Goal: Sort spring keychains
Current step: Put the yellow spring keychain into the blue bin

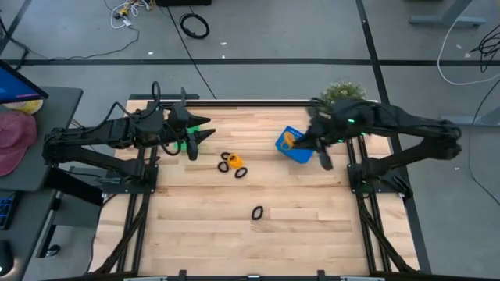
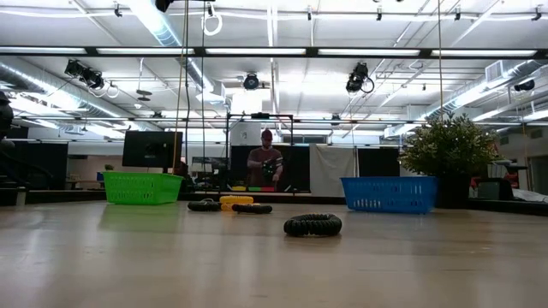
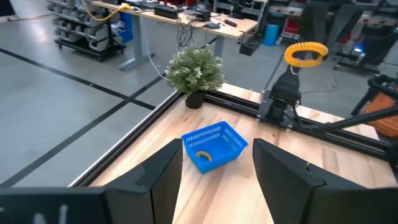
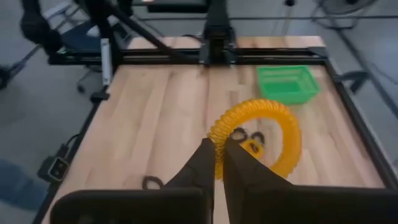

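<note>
An orange spring keychain [image 4: 261, 137] is pinched between the closed fingers of the right gripper [image 4: 217, 163], held in the air above the blue basket [image 1: 297, 148], in which another orange keychain [image 3: 204, 155] lies. Away from the blue basket, toward the table's middle, a cluster of orange and black keychains [image 1: 232, 164] lies, and a lone black keychain [image 1: 257, 211] farther off. The left gripper [image 3: 214, 174] is held spread and empty, well apart from the blue basket.

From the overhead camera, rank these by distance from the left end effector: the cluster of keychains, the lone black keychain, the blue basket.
From the left end effector:
1. Keychain cluster, table centre.
2. Lone black keychain, toward the front edge.
3. Blue basket, under the right arm. Items 2 and 3 are nearly equal.
</note>
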### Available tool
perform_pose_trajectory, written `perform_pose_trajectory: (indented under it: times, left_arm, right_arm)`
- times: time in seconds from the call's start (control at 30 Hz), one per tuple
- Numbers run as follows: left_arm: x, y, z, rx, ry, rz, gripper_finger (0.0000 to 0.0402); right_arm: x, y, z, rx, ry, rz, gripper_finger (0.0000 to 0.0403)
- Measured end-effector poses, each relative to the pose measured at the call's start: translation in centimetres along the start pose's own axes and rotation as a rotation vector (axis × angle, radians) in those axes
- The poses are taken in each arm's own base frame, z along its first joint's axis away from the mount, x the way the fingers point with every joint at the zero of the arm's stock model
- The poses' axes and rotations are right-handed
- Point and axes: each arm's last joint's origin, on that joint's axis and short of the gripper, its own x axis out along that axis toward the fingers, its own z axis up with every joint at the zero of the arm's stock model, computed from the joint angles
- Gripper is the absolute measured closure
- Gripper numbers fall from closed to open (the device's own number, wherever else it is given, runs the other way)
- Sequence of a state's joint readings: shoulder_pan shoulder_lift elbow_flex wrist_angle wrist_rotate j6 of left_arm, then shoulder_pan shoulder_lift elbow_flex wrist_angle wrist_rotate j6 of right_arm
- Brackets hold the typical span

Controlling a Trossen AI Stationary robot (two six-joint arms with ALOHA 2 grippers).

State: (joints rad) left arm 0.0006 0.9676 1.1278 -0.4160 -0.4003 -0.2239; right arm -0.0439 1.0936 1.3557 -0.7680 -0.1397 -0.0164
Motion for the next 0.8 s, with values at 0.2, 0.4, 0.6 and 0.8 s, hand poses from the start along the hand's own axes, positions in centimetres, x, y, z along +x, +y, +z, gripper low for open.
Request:
perform_pose_trajectory:
  times: [0.2, 0.4, 0.6, 0.8]
  left_arm:
    - [0.0, 0.1, 0.0, -0.028, -0.012, 0.042, 0.0202]
    - [0.0, 0.2, 0.1, -0.055, -0.024, 0.083, 0.0202]
    - [0.0, 0.3, 0.1, -0.064, -0.029, 0.101, 0.0202]
    - [0.0, 0.4, 0.1, -0.074, -0.034, 0.125, 0.0202]
  right_arm:
    - [-2.5, 0.5, -3.0, 0.045, -0.072, -0.057, 0.0392]
    - [-2.1, 0.2, -3.5, 0.052, -0.128, -0.201, 0.0392]
    - [-2.2, -1.1, -3.5, 0.201, -0.217, -0.638, 0.0392]
    - [-2.3, -1.4, -3.6, 0.213, -0.215, -0.698, 0.0392]
